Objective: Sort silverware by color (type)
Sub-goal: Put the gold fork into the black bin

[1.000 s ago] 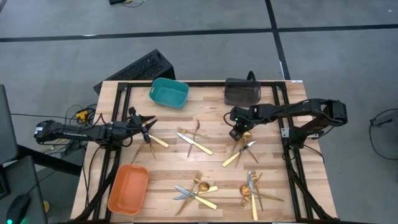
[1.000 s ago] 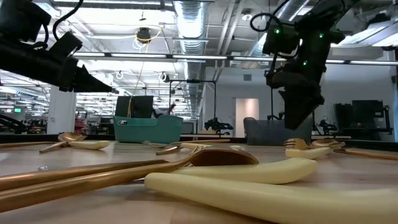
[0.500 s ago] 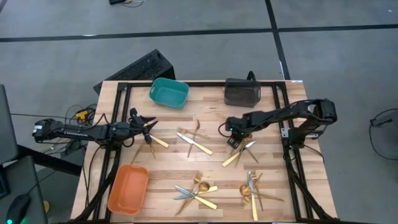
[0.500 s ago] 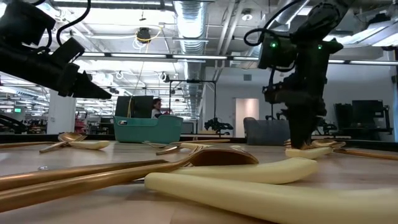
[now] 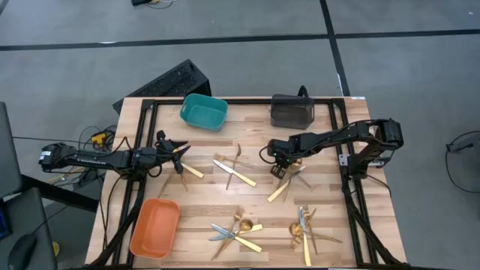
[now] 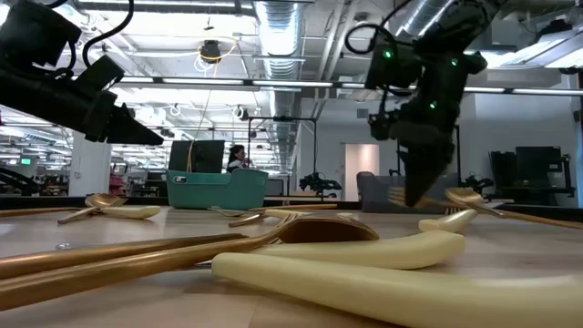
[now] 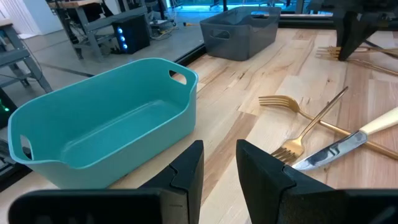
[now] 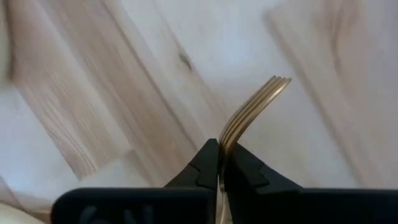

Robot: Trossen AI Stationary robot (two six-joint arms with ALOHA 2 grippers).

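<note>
Gold forks and spoons and pale-handled knives lie in loose heaps on the wooden table: at the centre (image 5: pixel 234 169), centre right (image 5: pixel 289 184), near middle (image 5: pixel 237 229) and near right (image 5: pixel 304 225). My right gripper (image 5: pixel 279 168) points steeply down over the centre-right heap, shut on a gold fork (image 8: pixel 252 106). My left gripper (image 5: pixel 177 153) hovers at the table's left, beside a knife and fork (image 7: pixel 323 140). It is open, with nothing between its fingers (image 7: pixel 189 169). My right gripper pinches the gold fork between its two fingertips (image 8: pixel 208 158), just behind the tines (image 8: pixel 225 140). The fork stands edge-on, so the fingers press on its flat faces. They come from above, slanting down. The tines (image 6: pixel 394 194) stick out above the table; the gripper hides the handle.
A teal bin (image 5: pixel 204 111) stands at the far left of centre, a dark grey bin (image 5: pixel 292 110) at the far right, an orange bin (image 5: pixel 155 227) at the near left corner. Black rails frame the table's edges. A cream knife handle (image 6: pixel 392 287) lies close to the low camera.
My right gripper has come down onto the centre-right heap while drifting toward the table's left and near edges. It has taken hold of a gold fork, whose tine end now stands clear of the table. My left arm has kept still.
</note>
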